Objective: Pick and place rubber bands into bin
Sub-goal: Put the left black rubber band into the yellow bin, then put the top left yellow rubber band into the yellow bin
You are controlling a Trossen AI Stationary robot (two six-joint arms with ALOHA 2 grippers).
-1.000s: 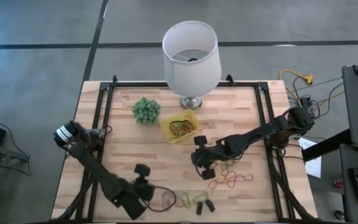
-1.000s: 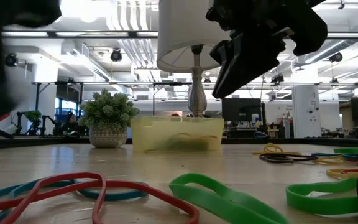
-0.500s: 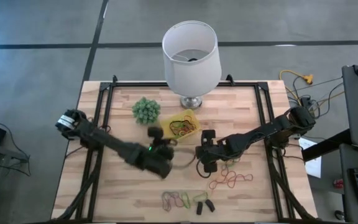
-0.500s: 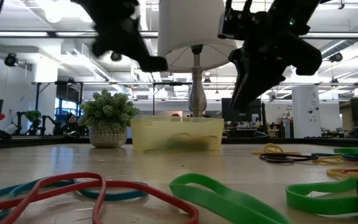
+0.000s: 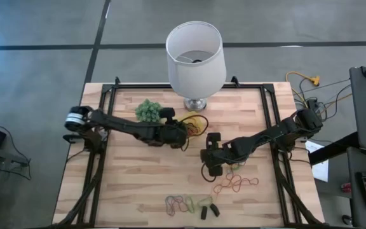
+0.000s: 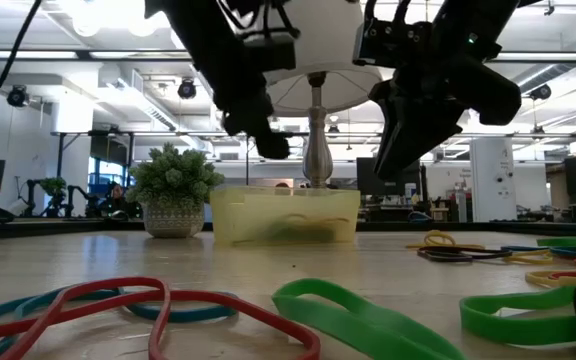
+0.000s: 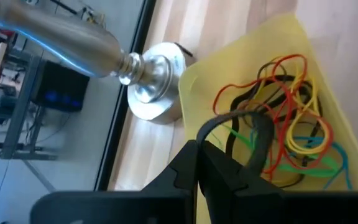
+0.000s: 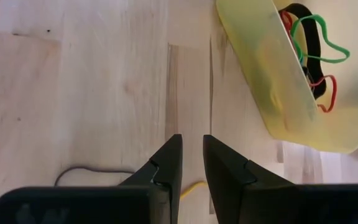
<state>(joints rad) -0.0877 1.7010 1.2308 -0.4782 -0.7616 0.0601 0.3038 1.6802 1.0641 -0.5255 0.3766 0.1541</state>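
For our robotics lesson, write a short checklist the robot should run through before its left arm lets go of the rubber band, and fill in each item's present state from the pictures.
1. Left gripper shut on a band: ok, a black rubber band is pinched between its fingers.
2. Left gripper over the bin: ok, the yellow tray lies directly beyond the fingers in the left wrist view.
3. Bin has room: ok, the bands in it form a loose heap.
4. Right gripper out of the way: ok, it hangs beside the bin above bare table, holding a yellow rubber band.
5. Lamp base clear of the drop: ok, beside the bin.
6. Height above the bin: ok, the left gripper's fingers are a little above its rim.
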